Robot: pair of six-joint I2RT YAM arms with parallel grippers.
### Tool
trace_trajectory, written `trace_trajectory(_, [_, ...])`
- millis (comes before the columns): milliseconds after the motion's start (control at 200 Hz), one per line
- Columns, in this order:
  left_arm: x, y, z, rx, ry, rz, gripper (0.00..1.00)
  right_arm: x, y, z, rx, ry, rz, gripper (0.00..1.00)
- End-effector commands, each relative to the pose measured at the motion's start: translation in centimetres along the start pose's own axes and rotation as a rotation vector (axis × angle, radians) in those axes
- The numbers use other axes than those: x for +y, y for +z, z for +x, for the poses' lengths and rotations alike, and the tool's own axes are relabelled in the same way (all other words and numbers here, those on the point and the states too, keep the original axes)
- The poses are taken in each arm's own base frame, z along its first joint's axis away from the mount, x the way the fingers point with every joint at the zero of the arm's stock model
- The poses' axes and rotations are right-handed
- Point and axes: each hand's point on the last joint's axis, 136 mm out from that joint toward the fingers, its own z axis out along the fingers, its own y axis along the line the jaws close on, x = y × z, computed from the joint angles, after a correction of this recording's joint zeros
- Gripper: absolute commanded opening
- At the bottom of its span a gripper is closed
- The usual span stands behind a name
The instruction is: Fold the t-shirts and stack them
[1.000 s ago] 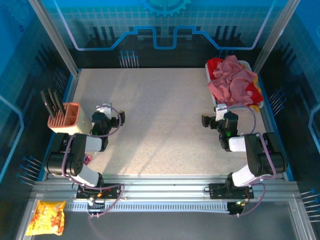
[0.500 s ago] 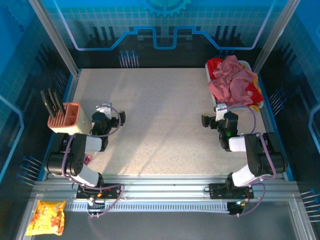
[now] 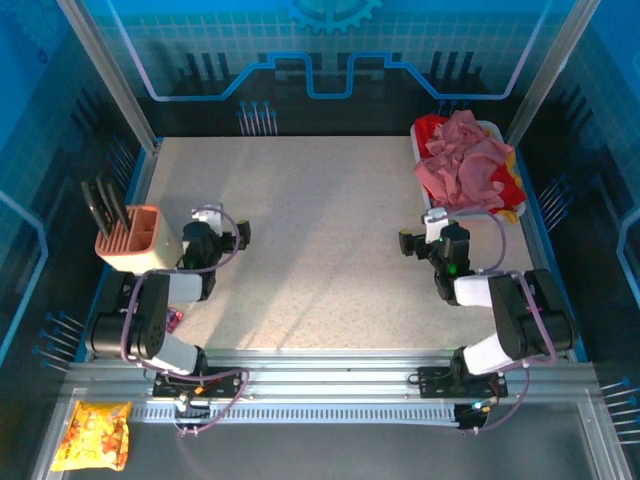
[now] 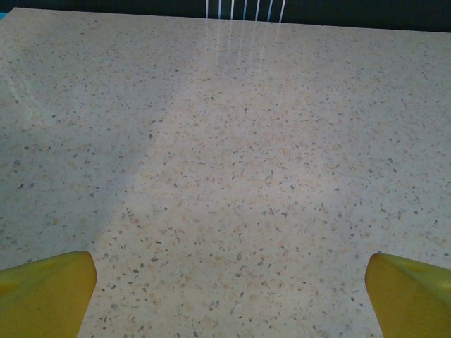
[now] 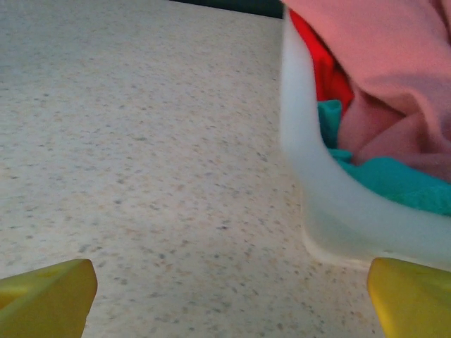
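Observation:
A heap of t-shirts fills the white tray (image 3: pixel 432 150) at the back right. The dusty pink shirt (image 3: pixel 468 160) lies crumpled on top, with red cloth (image 3: pixel 430 128) and a yellow edge (image 3: pixel 514 203) showing under it. Up close, the pink shirt (image 5: pixel 394 63), a red shirt (image 5: pixel 325 70) and a teal shirt (image 5: pixel 394 179) sit behind the tray wall (image 5: pixel 331 204). My right gripper (image 3: pixel 432 222) hangs just in front of the tray, open and empty (image 5: pixel 229 296). Over bare table at the left, my left gripper (image 3: pixel 208 217) is also open and empty (image 4: pixel 229 292).
A salmon holder (image 3: pixel 135 236) with dark tools stands at the left edge beside my left arm. An orange-yellow snack bag (image 3: pixel 92 435) lies off the table at the front left. The speckled tabletop (image 3: pixel 320 240) stretches between the arms.
Both grippers have hardly moved. The shirts have not moved.

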Motion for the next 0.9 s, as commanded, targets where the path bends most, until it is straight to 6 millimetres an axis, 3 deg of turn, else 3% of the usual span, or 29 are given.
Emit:
trace_trajectory(0, [-0.1,-1.2,-2.9,-0.011,-0.038,-0.008,0.99,0.5,-1.5,-4.3,-0.084,-0.102,0.067,1.00])
trace_trajectory(105, [-0.1,-2.7,-5.2,0.001,-0.083,-0.027,0.99,1.1,-2.7,-5.0,-0.019,-0.110,0.102,1.00])
trace_trajectory(220, [-0.2,-4.7,-7.5,0.050,-0.134,-0.046,0.99,1.0,-5.3,-7.0,-0.020,-0.077,0.111,1.00])
trace_trajectory(360, [-0.9,-7.2,-8.5,0.136,-0.219,-0.032,0.99,0.0,-8.1,-9.5,-0.016,0.005,0.125,1.00])
trace_trajectory(470, [-3.0,-8.7,-9.3,0.194,-0.277,0.048,0.99,-1.9,-9.4,-12.3,0.077,0.111,0.163,1.00])
trace_trajectory(535, [-4.3,-9.5,-10.0,0.227,-0.303,0.091,0.99,-2.7,-9.4,-14.1,0.139,0.138,0.156,1.00])
trace_trajectory(655, [-7.0,-10.6,-11.2,0.258,-0.308,0.166,0.99,-4.7,-9.0,-15.1,0.297,0.223,0.157,1.00])
trace_trajectory(800, [-10.1,-11.9,-12.7,0.241,-0.268,0.247,0.99,-7.1,-7.1,-14.7,0.436,0.382,0.080,1.00])
trace_trajectory(890, [-11.5,-12.4,-13.1,0.237,-0.249,0.284,0.99,-7.7,-5.5,-13.6,0.520,0.368,0.107,1.00])
